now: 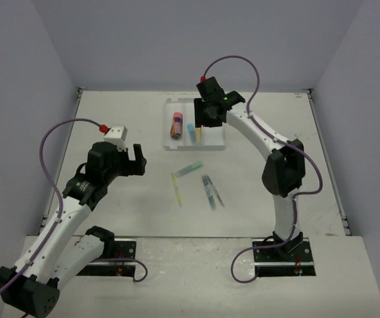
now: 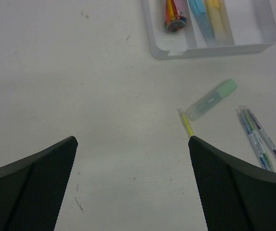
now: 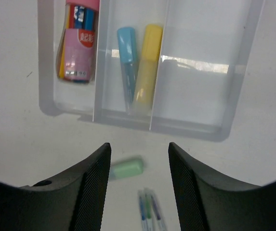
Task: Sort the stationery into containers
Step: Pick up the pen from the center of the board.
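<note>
Right jaws half-open and empty over tray; left jaws wide, empty.

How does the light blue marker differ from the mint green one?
The light blue marker lies in the middle compartment of the tray, beside the yellow marker; the mint green marker lies loose on the table. The blue one runs along the compartment; the green one lies at a slant to the tray. Both are stubby markers, neither held.

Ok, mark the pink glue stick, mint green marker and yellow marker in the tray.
Stubby pink glue-stick tube [image 3: 78, 53]: right wrist view, pink label.
Mint green plastic marker [image 2: 206, 102]: left wrist view, clear barrel.
Yellow plastic marker [image 3: 150, 48]: right wrist view, cap end.
</note>
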